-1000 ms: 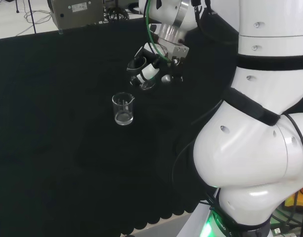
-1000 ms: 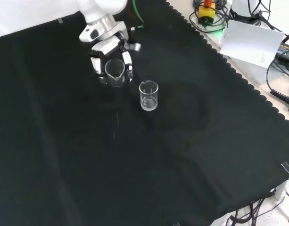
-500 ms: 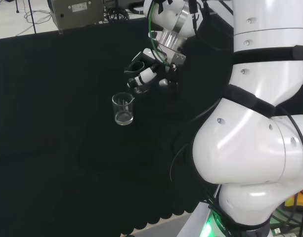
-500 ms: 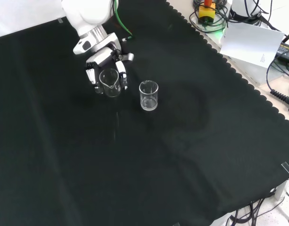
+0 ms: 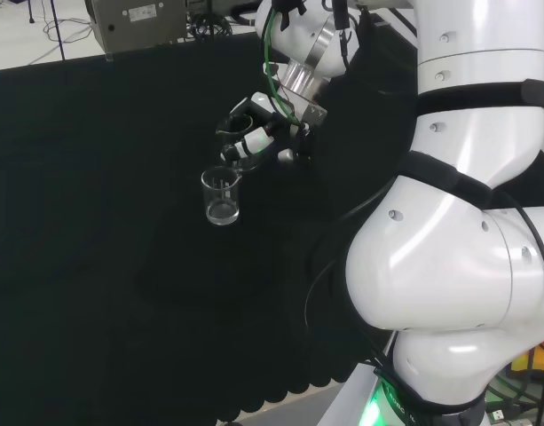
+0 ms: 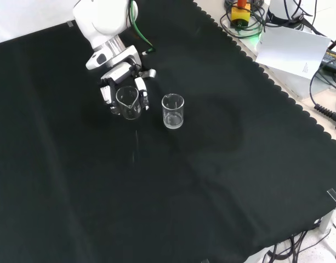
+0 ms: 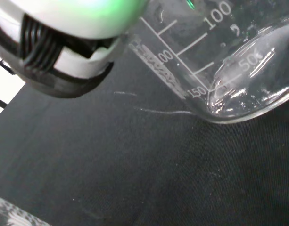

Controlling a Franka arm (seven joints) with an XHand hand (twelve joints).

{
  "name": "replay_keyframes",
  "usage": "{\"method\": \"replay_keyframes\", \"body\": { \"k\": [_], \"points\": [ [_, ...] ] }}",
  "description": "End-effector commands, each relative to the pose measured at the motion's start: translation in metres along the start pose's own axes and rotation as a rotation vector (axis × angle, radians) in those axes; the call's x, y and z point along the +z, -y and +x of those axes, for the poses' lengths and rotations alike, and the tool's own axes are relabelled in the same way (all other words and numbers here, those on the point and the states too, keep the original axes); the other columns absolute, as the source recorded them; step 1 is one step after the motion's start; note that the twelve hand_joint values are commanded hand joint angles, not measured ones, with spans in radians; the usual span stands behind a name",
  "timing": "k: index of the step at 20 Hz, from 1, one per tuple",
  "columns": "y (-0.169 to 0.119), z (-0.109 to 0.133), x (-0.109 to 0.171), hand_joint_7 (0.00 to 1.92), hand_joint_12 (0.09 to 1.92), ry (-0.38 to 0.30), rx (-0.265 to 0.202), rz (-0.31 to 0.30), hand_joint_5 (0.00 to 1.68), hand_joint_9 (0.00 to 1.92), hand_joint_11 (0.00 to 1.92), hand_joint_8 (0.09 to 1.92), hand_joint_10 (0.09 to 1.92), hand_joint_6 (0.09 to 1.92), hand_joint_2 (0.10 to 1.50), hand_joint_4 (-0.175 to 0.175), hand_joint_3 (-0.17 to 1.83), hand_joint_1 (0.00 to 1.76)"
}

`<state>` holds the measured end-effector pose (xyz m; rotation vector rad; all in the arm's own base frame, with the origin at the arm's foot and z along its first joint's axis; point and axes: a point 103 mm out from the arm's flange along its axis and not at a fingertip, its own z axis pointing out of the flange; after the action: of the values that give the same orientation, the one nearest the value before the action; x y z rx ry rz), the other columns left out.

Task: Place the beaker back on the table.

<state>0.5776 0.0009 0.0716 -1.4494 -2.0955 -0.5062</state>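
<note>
The hand (image 6: 123, 82) holds a clear glass beaker (image 6: 127, 102) with its fingers curled round the glass, left of the bench's middle in the front view. In the head view the hand (image 5: 254, 129) hangs just above and right of a second clear beaker (image 5: 221, 195), which stands upright on the black cloth. That second beaker (image 6: 172, 110) stands to the right of the held one in the front view. Up close in the wrist view, the held beaker (image 7: 219, 61) with its printed scale hangs over the cloth beside a finger (image 7: 59, 52).
Black cloth (image 6: 200, 181) covers the bench, with broad bare room in front of and to the right of the beakers. The arm's white links (image 5: 458, 248) rise at the right of the head view. A white card and cables (image 6: 291, 46) lie beyond the cloth's scalloped edge.
The hand with the held beaker has moved left in both views and lower in the front view, closer to the standing beaker in the head view. The standing beaker stays put.
</note>
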Motion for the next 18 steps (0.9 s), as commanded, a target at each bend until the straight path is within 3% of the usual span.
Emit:
{"method": "replay_keyframes", "body": {
  "k": [1,3,6,11,18],
  "points": [
    [-0.007,-0.004,0.007,1.27,0.67,0.024,-0.004,-0.001,1.3,1.49,1.26,0.7,0.09,0.47,0.83,-0.175,0.27,1.42],
    [-0.006,-0.008,0.005,1.36,0.69,0.02,-0.003,-0.003,1.28,1.54,1.26,0.64,0.09,0.62,0.66,-0.175,0.56,1.43],
    [-0.004,-0.011,0.005,1.4,0.7,0.015,-0.003,-0.015,1.27,1.56,1.26,0.62,0.09,0.7,0.56,-0.175,0.72,1.44],
    [-0.007,-0.014,0.01,1.36,0.71,-0.002,-0.002,-0.025,1.27,1.57,1.26,0.67,0.09,0.73,0.55,-0.175,0.75,1.44],
    [-0.005,-0.021,0.01,1.3,0.73,-0.005,0.007,-0.024,1.25,1.55,1.22,0.74,0.09,0.77,0.61,-0.148,0.68,1.43]
  ]
}}
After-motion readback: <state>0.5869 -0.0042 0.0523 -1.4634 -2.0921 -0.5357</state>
